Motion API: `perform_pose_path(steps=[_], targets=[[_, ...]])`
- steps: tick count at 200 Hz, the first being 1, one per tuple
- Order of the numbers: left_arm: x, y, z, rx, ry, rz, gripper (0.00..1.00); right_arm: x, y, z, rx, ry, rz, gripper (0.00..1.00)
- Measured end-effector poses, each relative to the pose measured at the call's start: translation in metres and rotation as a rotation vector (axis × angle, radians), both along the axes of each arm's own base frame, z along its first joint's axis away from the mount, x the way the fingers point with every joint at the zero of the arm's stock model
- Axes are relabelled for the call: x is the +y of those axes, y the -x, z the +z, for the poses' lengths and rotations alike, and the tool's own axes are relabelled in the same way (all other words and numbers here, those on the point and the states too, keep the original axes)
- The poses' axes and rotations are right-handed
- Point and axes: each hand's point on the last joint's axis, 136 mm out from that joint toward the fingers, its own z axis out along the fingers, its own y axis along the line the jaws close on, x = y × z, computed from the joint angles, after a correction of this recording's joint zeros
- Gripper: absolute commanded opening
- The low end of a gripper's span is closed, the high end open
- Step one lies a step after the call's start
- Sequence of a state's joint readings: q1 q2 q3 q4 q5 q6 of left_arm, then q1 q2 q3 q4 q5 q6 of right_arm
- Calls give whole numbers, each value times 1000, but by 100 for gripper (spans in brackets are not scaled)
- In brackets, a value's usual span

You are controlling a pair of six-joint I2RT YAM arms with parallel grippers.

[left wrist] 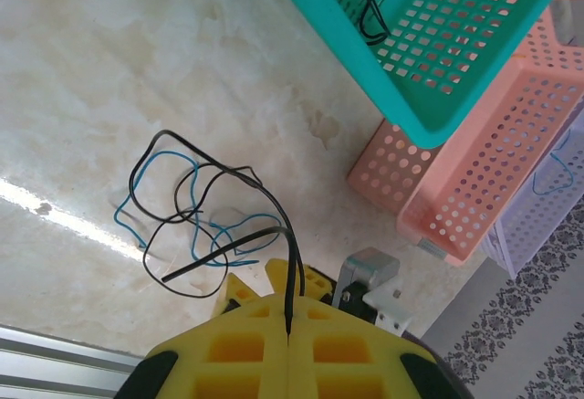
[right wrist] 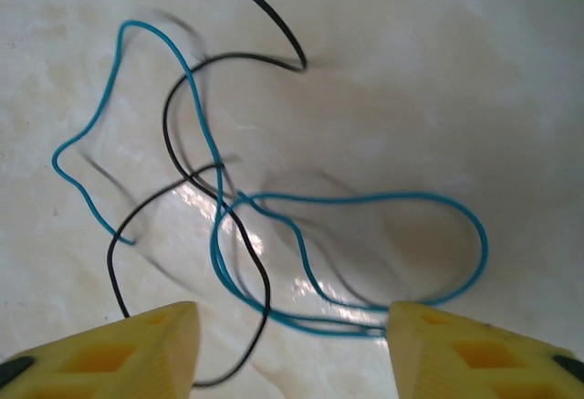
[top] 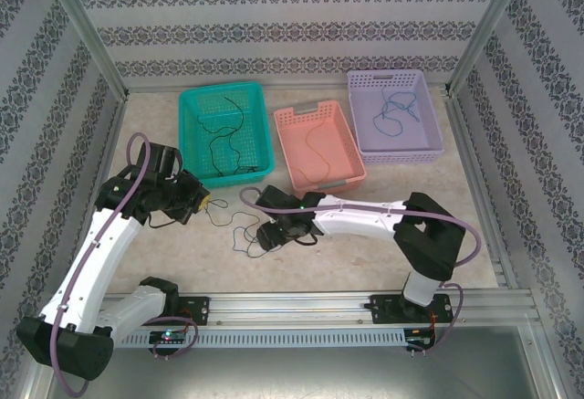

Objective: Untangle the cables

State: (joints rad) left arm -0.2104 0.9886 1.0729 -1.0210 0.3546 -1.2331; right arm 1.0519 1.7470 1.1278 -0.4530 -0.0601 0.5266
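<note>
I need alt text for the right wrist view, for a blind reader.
A blue cable and a black cable lie crossed in loose loops on a pale marbled table. The right gripper is open above them, its yellow fingers apart at the blue loop's near edge.

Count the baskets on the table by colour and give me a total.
Teal basket: 1
Pink basket: 1
Lavender basket: 1
Total: 3
</note>
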Motion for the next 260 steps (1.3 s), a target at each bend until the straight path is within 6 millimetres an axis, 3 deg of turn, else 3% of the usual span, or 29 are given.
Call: perform_pose_path(steps=[25,55,91,130,154,191,230,260], targets=[[0,1,-1,7,-3,-2,0,5,-3,-7,-4,33,9,58],[4,3,-3,18,-34,-10,0,-6,-1,-13,-9,85,26,58],[6,0,4,-4,-55,-18,0,-14,-1,-22,-14,136,52,51],[9,-5,14,-32,-77,-24,0,-29,5,-29,-26,164,74,55],[10,-6,11,-23,-91,-33,0,-42,13,-15,-61,131,117,59],[9,-8,7,-12,-103,-49,0,-46,14,14,-171,20,237,61],[8,-12,9,-13,-119,-78,0,-63,17,-13,-233,72,436,61],[7,-14,11,-21,-122,-95,0,-50,8,-22,-274,94,540,63]])
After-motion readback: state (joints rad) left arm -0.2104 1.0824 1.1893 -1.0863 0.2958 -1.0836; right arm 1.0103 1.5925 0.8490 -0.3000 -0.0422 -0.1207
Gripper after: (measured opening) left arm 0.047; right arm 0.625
